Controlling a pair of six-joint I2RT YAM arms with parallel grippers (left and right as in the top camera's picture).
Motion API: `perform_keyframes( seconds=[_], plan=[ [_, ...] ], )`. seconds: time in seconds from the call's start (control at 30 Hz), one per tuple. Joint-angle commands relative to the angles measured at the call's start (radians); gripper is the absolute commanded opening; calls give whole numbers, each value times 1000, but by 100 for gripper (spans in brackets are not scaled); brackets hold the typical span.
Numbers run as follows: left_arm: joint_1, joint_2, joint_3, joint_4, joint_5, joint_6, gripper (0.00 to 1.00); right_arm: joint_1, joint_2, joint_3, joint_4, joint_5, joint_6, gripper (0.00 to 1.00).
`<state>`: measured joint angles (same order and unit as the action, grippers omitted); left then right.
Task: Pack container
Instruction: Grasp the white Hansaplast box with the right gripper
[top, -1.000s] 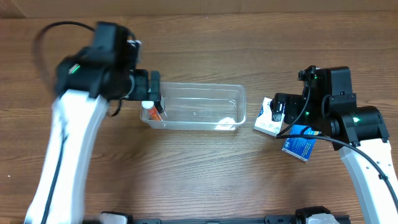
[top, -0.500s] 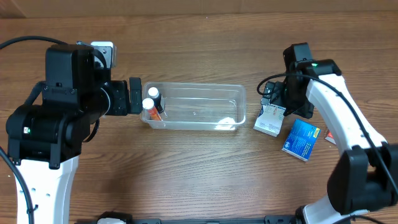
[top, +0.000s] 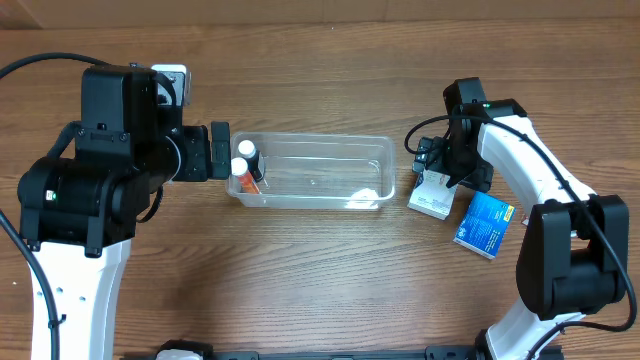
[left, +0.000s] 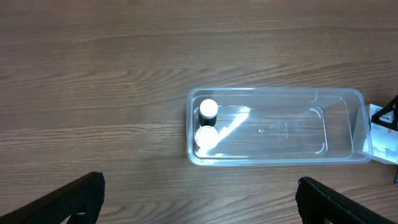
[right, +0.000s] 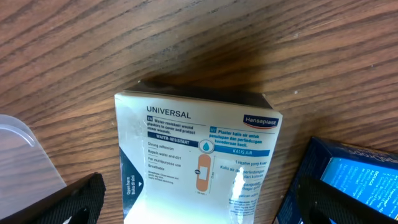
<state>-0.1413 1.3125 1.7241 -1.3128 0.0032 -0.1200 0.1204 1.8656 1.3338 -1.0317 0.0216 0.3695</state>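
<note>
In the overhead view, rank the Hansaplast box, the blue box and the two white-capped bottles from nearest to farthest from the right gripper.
1. Hansaplast box, directly beneath the right gripper.
2. Blue box, beside it, on the side away from the container.
3. White-capped bottles, at the container's far end.

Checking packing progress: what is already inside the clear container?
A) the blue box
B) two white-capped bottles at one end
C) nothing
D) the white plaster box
B: the container holds two white-capped bottles at its end nearest the left arm, while the white plaster box and the blue box lie outside it on the table.
</note>
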Motion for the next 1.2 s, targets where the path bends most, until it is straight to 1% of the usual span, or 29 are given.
perform_keyframes(
  seconds=[0.0, 0.1, 0.27, 0.43, 0.53, 0.57, 0.7, 0.77, 0.9, 1.0, 1.03, 1.1, 1.17],
  plan=[
    [8, 6, 4, 0, -10, 19, 100, 4, -2, -6, 11, -8, 3, 100],
    [8, 6, 4, 0, -10, 19, 100, 4, -2, -19, 30, -8, 6, 100],
    [8, 6, 4, 0, -10, 19, 100, 4, -2, -139, 135, -9, 24, 100],
    [8, 6, 4, 0, -10, 19, 100, 4, -2, -146, 145, -9, 20, 100],
    [8, 6, 4, -1, -10, 19, 100, 4, -2, -146, 145, -8, 20, 90],
    [8, 6, 4, -2, -10, 19, 100, 4, -2, -146, 145, -8, 20, 88],
    [8, 6, 4, -3, -10, 19, 100, 4, -2, -146, 144, -8, 20, 82],
    [8, 6, 4, -3, -10, 19, 100, 4, -2, -146, 144, -8, 20, 78],
    [8, 6, 4, -3, -10, 19, 100, 4, -3, -143, 143, -8, 20, 75],
    [8, 6, 4, -3, -11, 19, 100, 4, -3, -89, 102, -8, 19, 75],
    [8, 6, 4, -4, -11, 19, 100, 4, -3, -47, 68, -8, 16, 74],
    [8, 6, 4, -4, -11, 19, 100, 4, -3, 51, -16, -8, -7, 74],
    [8, 6, 4, -4, -11, 19, 100, 8, -10, 195, -135, -8, -30, 73]
  ],
)
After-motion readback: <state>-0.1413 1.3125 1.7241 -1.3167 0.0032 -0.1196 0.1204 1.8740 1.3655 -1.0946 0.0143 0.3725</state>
